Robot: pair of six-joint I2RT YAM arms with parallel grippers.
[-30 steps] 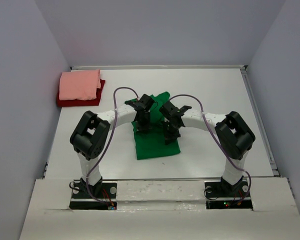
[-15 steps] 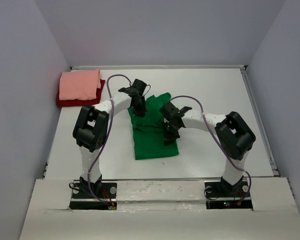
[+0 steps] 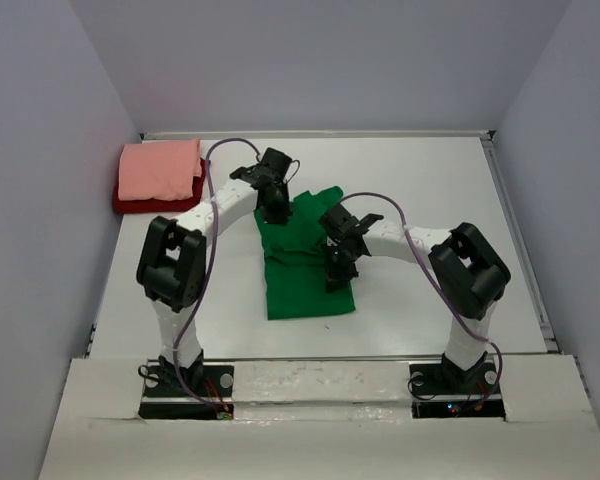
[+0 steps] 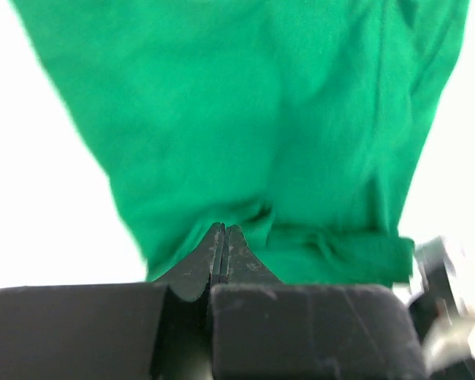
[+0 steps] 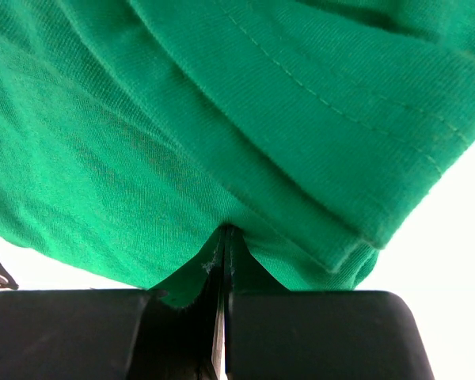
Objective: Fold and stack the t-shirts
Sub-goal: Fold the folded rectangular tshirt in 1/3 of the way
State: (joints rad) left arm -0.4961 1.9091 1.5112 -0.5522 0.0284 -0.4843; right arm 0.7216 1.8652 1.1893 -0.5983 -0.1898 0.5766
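Now | bright green soft cloth t-shirt [image 3: 305,290] is spread, part-folded, at the middle of the counter [image 3: 430,180] | left jaws are shut, empty, raised above it and right jaws are pinched thin on its cloth | judged light, limp, easily bunched; hems and fold edges are best gripped.

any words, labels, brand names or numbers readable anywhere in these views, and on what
No readable text in any view. The green t-shirt, the pink t-shirt and the dark red t-shirt under it are plain, and the table bears no label.
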